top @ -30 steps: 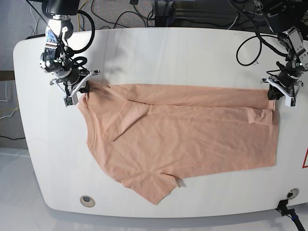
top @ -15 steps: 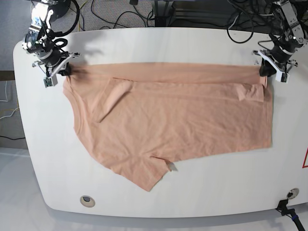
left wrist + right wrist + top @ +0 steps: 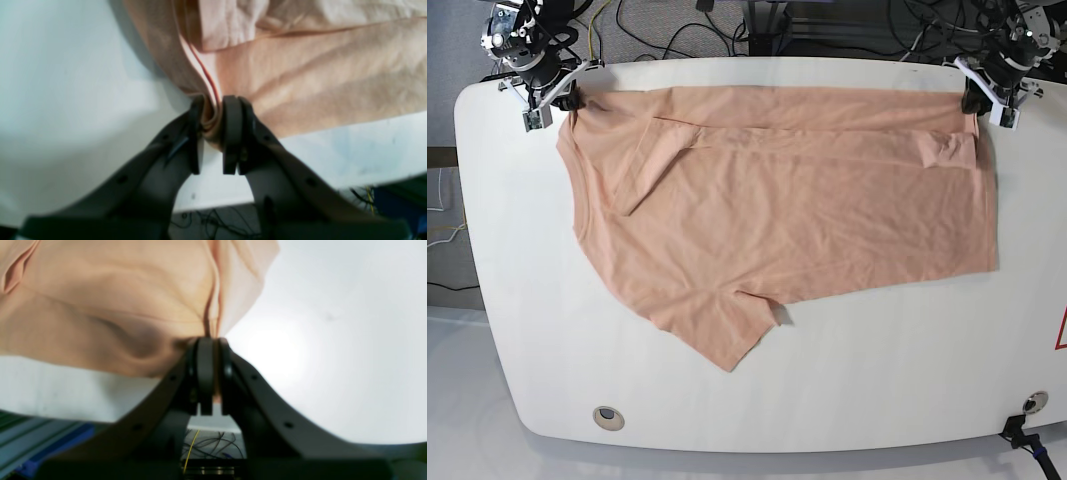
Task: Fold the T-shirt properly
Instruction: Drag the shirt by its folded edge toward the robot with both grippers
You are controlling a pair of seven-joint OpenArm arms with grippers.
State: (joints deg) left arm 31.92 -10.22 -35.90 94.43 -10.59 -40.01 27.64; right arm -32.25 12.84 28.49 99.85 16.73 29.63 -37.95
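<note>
Shirt lies spread on the white tabltop, far edge at 12 o'clock, one sleeve poking toward 7.

Left end effector is clamped on the shirt corner at approx 2 o'clock; right end effector is clamped on the corner at approx 10. Prob. held at both far corners so the cloth is pulled taut and flat w/ a folded strip along the far edge.

Left wrist view: pads pinch bunched fabric. Right wrist view: pads nearly meet, thin cloth btwn. Both wrist views blurry. Far sleeve folded on top, neckline not visible.
</note>
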